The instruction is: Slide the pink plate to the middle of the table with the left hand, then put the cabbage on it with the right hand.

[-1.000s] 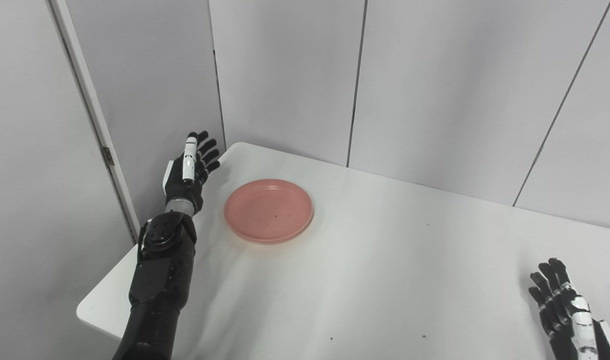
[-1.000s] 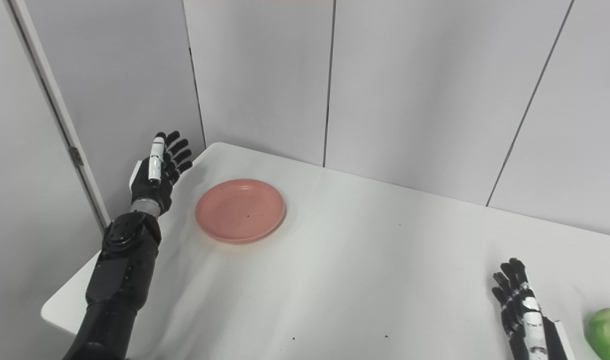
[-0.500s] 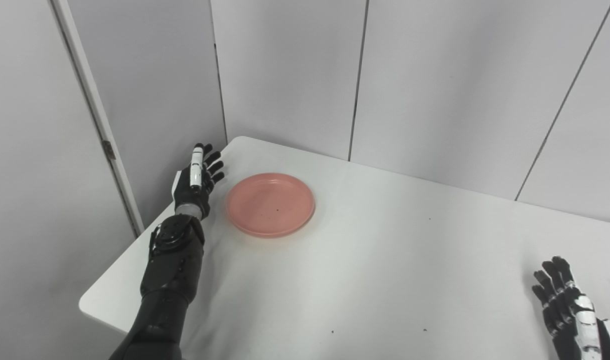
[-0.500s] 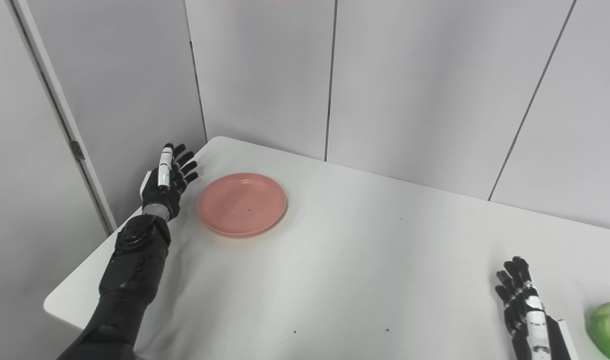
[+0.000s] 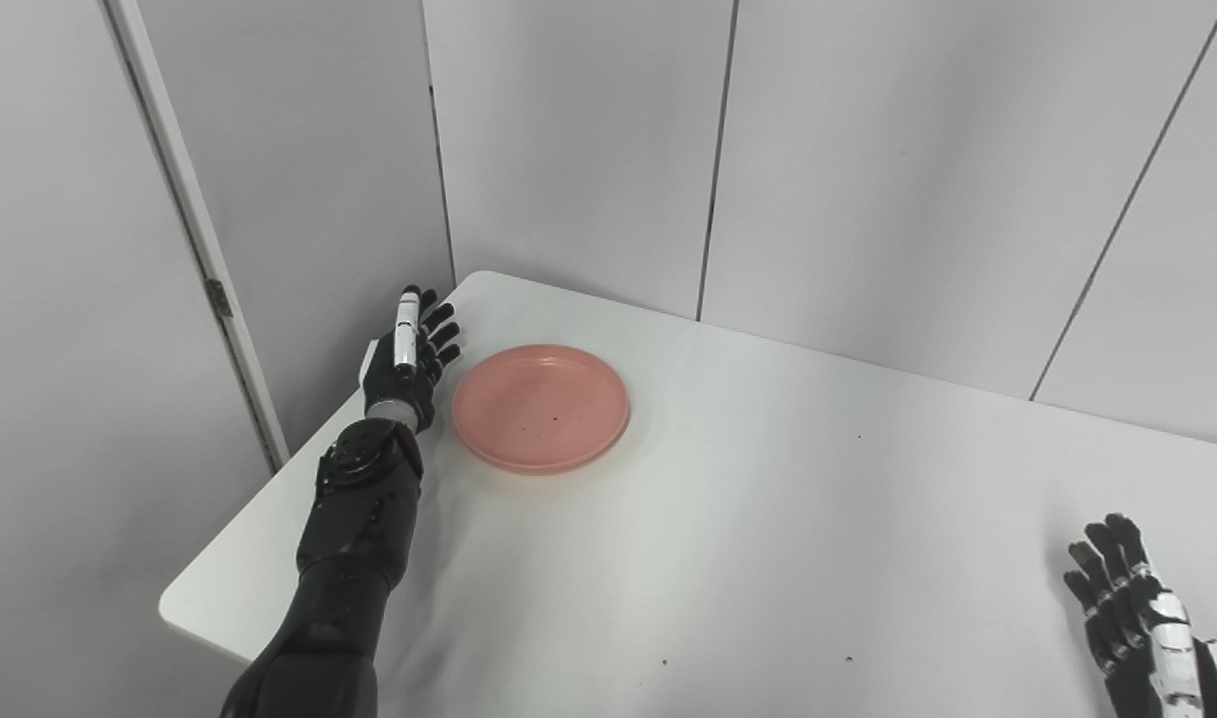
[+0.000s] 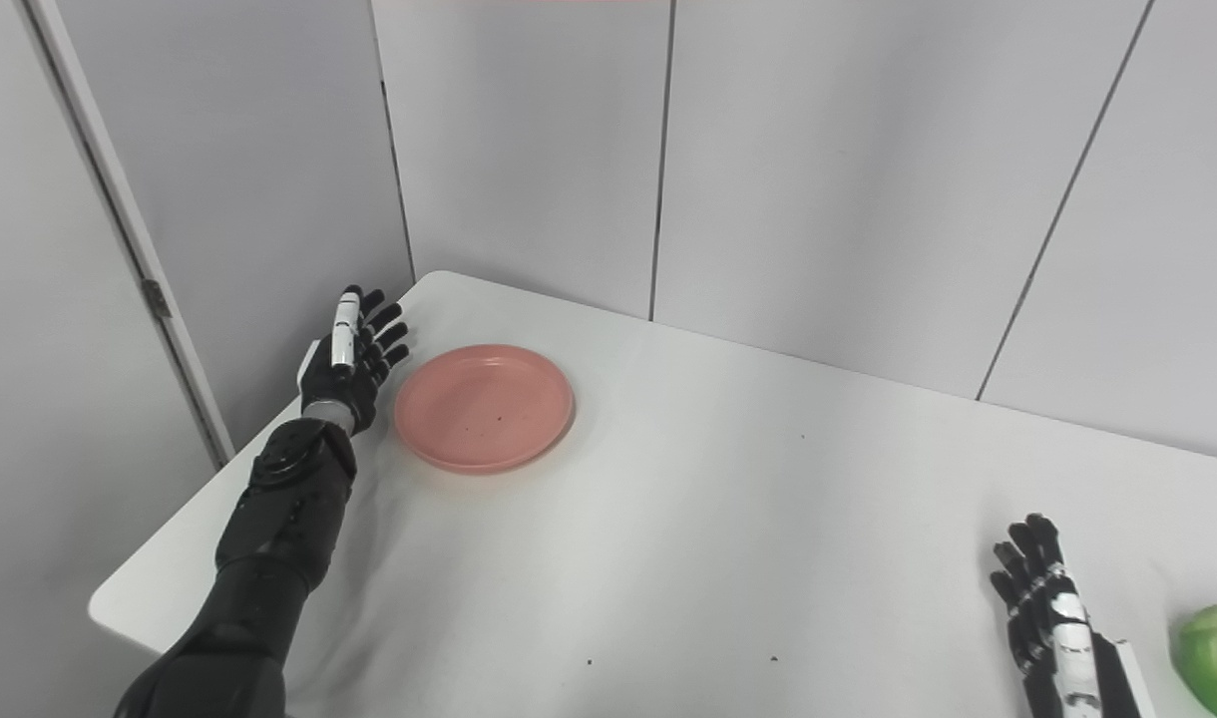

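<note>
Fingers (image 5: 439, 324) of the black left hand (image 5: 403, 364) spread and extended toward the far wall, empty, thumb edge up, just beside the left rim of the round pink plate (image 5: 540, 408) at the far left part of the white table (image 5: 768, 558). Could not tell from either view whether hand and rim touched or stood a little apart. Plate flat on the tabletop, bare but for a few dark specks, well left of the table's middle. Black left forearm (image 5: 354, 529) angled up from the near left edge over the table's left side.

Black-and-white right hand (image 6: 1052, 623) low at the near right, fingers apart and pointing away toward the far wall, holding nothing. Round pale green cabbage (image 6: 1210, 658) on the table at the near right corner, cut off by the right eye view's edge, near the right hand on its right side, a gap of bare table between them. Cabbage and plate well apart, at opposite sides of the table.

Plain grey wall panels (image 5: 868, 170) behind the table; small dark flecks (image 5: 663, 661) on the near tabletop.
</note>
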`<action>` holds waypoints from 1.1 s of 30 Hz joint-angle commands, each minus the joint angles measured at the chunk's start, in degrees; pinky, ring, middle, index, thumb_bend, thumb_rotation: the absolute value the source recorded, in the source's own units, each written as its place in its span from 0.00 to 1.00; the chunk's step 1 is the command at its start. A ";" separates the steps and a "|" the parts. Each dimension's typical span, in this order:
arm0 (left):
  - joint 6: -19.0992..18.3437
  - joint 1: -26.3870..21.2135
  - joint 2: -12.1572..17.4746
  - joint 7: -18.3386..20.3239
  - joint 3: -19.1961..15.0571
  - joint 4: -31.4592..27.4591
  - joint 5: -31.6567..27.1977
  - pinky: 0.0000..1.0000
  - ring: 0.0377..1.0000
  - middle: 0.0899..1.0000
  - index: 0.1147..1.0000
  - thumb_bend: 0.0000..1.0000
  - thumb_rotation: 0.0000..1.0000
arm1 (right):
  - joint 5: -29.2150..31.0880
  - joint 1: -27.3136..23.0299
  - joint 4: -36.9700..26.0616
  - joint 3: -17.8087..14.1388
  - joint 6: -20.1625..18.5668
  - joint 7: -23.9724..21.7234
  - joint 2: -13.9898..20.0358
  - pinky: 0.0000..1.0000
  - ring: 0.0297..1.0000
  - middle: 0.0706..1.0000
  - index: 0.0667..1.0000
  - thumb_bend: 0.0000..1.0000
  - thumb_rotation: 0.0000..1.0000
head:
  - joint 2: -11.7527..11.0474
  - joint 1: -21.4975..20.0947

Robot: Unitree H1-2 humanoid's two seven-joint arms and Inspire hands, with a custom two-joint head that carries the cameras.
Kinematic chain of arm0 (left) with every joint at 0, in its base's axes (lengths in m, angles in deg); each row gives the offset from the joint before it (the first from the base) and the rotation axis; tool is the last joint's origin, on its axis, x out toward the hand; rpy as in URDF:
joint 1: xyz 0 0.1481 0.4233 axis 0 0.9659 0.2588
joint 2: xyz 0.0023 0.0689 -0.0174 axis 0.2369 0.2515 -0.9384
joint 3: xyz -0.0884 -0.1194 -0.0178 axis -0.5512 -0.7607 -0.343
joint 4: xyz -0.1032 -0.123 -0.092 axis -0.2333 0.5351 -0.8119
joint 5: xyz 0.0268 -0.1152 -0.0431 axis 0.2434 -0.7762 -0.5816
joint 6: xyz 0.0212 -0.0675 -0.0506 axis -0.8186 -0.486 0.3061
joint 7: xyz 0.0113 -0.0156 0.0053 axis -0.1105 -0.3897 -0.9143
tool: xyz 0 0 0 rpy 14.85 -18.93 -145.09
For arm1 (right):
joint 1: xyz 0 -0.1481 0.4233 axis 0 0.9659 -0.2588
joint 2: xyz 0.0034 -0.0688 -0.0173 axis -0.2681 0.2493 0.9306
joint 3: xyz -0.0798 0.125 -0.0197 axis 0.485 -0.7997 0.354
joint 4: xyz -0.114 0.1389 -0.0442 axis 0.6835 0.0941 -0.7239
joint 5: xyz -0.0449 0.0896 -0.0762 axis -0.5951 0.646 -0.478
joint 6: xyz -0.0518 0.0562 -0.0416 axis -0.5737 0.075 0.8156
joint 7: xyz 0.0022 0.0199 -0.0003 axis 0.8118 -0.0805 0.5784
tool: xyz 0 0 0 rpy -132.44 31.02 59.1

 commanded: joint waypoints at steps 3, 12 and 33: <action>1.84 -2.90 2.33 2.04 0.43 -0.12 -0.58 0.94 0.92 0.90 0.89 0.38 1.00 | 0.12 3.05 1.35 0.24 -1.02 -0.23 0.04 1.00 0.98 0.98 0.99 0.41 1.00 | 0.02 -0.16; 2.21 -1.84 2.10 2.23 1.26 0.70 -0.08 0.90 0.90 0.89 0.88 0.38 1.00 | 0.05 3.25 0.71 0.31 -0.95 0.10 -0.31 0.99 0.97 0.98 0.98 0.40 1.00 | 0.11 -0.55; 5.40 1.55 0.39 5.58 3.66 1.87 0.11 0.87 0.87 0.86 0.84 0.40 1.00 | -0.13 3.14 -0.91 0.16 -2.20 0.89 -0.71 0.99 0.97 0.97 0.98 0.40 1.00 | 0.76 -1.17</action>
